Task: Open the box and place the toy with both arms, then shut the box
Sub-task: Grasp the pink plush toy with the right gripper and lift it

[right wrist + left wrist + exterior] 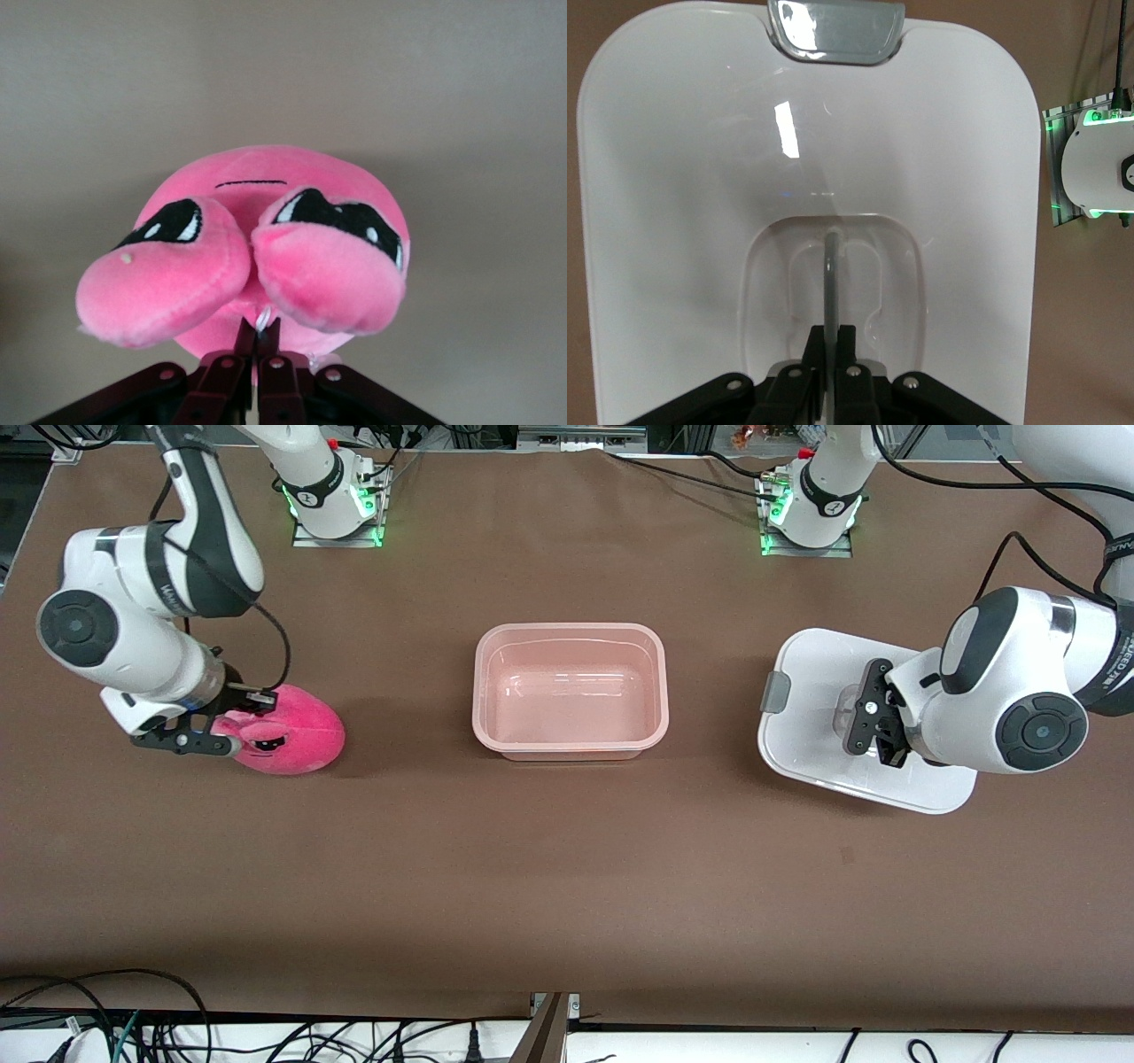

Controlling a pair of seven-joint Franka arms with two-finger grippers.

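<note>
Brown tabletop (567, 868) spread wide; black cables (133, 1019) tangled along its near edge, more cables (673, 474) near the bases.

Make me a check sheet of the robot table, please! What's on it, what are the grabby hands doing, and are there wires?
Surface: brown table, flat, no spills seen.
Job's things: pink tub open and empty at the middle; white lid off, toward the left arm's end; pink plush toy toward the right arm's end.
Clutter: nothing seen.
Grippers: left gripper shut on the lid's clear handle; right gripper shut on the toy.
Cables: black cable along the left arm; loose cables below the table edge nearest the front camera.
Surroundings: two arm bases with green lights along the table's top edge.
</note>
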